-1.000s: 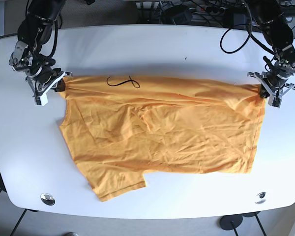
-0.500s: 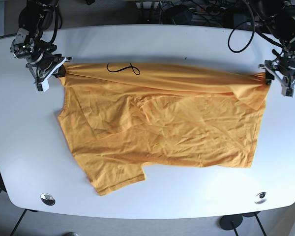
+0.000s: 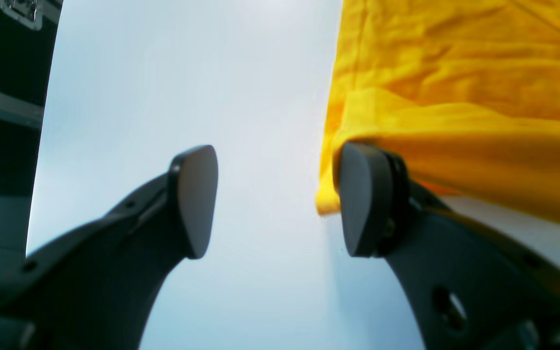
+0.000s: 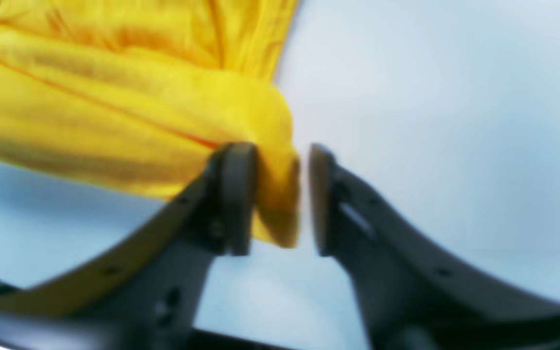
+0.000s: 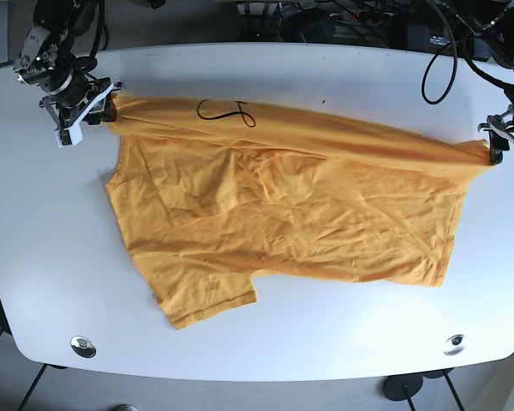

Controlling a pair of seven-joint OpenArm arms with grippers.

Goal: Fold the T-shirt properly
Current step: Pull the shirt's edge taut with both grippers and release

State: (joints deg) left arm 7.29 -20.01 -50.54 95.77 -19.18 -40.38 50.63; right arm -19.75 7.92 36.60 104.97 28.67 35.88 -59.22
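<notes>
Stretching the T-shirt (image 5: 283,205) along the worktop's (image 5: 265,77) far edge: right tool (image 4: 272,194) is letting go of 1 corner; left tool (image 3: 275,199) spread.

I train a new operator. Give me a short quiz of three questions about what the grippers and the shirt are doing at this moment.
1. True or false: the right gripper pinches a bunch of the orange T-shirt.
2. The jaws of the left gripper stand: A) wide apart, no cloth between them; B) shut on cloth; C) shut on nothing.
3. Fill in: the T-shirt lies spread on a ___ table.

Key: 1 false; 2 A; 3 white.
</notes>
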